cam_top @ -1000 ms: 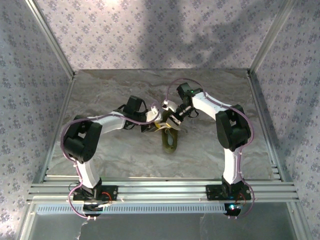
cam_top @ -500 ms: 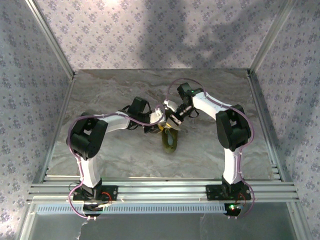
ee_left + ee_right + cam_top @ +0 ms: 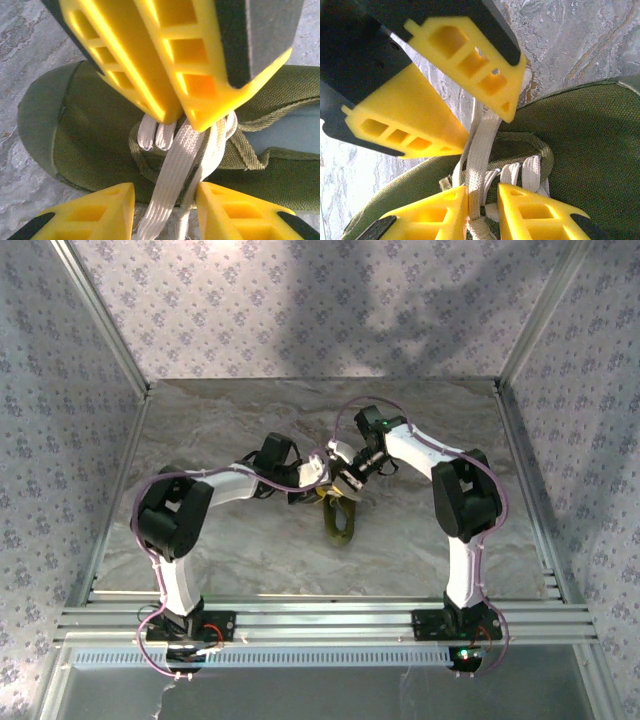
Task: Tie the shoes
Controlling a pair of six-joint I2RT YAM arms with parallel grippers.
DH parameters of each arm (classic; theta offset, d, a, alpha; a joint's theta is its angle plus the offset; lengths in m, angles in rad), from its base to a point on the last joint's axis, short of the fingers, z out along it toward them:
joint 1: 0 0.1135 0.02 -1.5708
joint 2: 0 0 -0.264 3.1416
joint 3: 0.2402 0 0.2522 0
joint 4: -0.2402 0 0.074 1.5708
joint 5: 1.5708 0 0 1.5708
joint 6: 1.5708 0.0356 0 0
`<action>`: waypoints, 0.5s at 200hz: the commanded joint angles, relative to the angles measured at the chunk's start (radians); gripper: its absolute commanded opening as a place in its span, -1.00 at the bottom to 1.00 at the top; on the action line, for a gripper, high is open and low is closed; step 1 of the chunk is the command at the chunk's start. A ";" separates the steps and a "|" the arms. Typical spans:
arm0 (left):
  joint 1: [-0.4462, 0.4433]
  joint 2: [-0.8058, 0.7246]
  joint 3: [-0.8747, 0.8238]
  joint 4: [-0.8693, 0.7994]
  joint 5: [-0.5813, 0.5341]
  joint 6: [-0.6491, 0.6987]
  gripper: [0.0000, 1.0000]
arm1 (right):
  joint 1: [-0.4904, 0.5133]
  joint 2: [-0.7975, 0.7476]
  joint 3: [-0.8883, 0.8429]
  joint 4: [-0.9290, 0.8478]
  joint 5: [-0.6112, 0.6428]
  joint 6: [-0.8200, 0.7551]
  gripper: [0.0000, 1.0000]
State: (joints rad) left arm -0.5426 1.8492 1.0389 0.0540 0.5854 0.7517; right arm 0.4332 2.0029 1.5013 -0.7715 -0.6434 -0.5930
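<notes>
Fingers of the right hand press together on the whitish laces, pinching them close above the shoe. The left hand stands part-spread with the laces running between its fingers, and we cannot tell whether it grips. Both hands meet over the 12 o'clock end of the shoe, which lies mid-worktop; the left comes in from 9 o'clock, the right from 2. We see three risks: lace slipping from the looser hand, crowded fingertips colliding, or a pull dragging the unheld shoe.
</notes>
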 commanded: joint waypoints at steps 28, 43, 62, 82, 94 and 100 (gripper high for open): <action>0.015 -0.020 0.000 0.026 0.035 0.021 -0.33 | -0.007 0.014 -0.004 -0.062 0.010 -0.014 -0.54; 0.013 -0.010 0.006 0.027 0.040 0.021 -0.33 | -0.008 0.014 -0.002 -0.061 0.009 -0.014 -0.54; 0.008 0.000 0.010 0.027 0.042 0.023 -0.33 | -0.008 0.014 -0.001 -0.061 0.008 -0.014 -0.55; 0.003 0.008 0.016 0.029 0.045 0.024 -0.33 | -0.007 0.014 0.001 -0.063 0.007 -0.014 -0.55; 0.001 0.014 0.017 0.032 0.044 0.023 -0.33 | -0.007 0.014 0.003 -0.063 0.007 -0.014 -0.55; 0.001 0.015 0.019 0.033 0.045 0.023 -0.33 | -0.008 0.015 0.002 -0.063 0.006 -0.014 -0.55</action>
State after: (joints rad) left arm -0.5323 1.8488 1.0382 0.0612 0.5869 0.7517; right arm 0.4332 2.0029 1.5013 -0.7715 -0.6434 -0.5930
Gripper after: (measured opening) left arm 0.337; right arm 0.226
